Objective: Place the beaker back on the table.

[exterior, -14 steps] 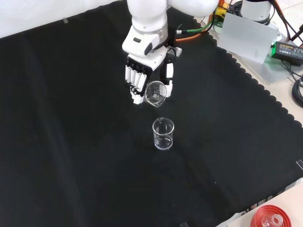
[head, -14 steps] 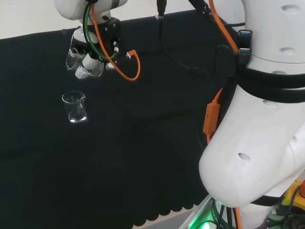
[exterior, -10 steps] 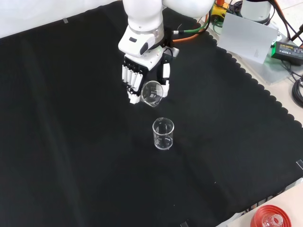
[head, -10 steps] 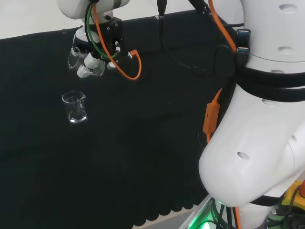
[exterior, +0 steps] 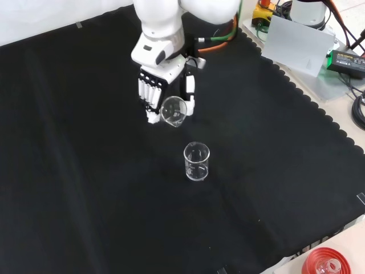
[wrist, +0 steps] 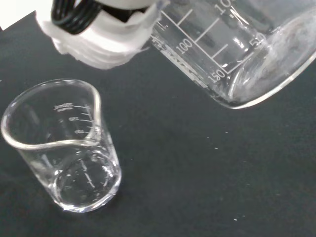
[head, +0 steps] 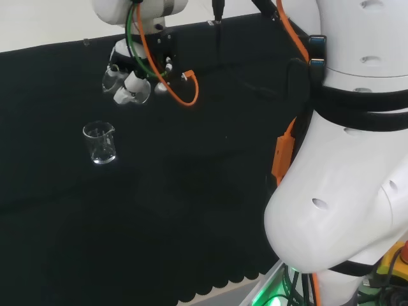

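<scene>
Glass, rigid and breakable, is what the held beaker [exterior: 173, 111] is made of; it is clasped, tilted, in the curled fingers of the hand [exterior: 155, 91] above the black cloth [exterior: 85, 171] (a second beaker [exterior: 197, 162] stands upright nearby). Its slippery wall is best gripped around the middle.

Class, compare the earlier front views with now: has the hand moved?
Yes. The hand, holding a tilted beaker, has moved left, away from the standing beaker.
</scene>
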You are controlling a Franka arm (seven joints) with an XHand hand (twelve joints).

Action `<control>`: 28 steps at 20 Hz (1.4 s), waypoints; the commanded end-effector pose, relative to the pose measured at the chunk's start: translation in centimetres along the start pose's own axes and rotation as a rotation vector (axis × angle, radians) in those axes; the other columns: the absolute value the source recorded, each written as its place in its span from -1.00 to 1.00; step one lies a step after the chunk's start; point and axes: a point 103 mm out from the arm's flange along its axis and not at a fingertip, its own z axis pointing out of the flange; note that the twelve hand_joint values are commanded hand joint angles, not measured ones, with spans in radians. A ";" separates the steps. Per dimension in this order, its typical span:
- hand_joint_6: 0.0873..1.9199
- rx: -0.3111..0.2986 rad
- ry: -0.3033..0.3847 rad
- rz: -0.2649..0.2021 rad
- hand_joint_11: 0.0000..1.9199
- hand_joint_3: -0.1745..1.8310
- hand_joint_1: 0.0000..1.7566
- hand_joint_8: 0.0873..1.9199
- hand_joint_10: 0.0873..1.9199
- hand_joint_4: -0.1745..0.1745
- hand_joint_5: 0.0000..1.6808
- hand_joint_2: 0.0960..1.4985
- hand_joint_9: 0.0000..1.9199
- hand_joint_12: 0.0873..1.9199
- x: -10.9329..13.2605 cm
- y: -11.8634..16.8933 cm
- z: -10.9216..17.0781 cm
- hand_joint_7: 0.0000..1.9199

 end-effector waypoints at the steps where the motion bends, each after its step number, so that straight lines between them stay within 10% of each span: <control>1: -1.00 -0.017 0.054 0.016 0.16 -1.00 0.50 -1.00 -0.95 -1.00 0.78 0.32 0.70 -0.12 -0.9 2.1 1.5 0.63; 28: -1.00 -0.079 0.351 -0.078 0.15 -1.00 0.50 -1.00 -0.97 -1.00 0.78 0.32 0.70 -0.12 -4.6 3.0 7.9 0.63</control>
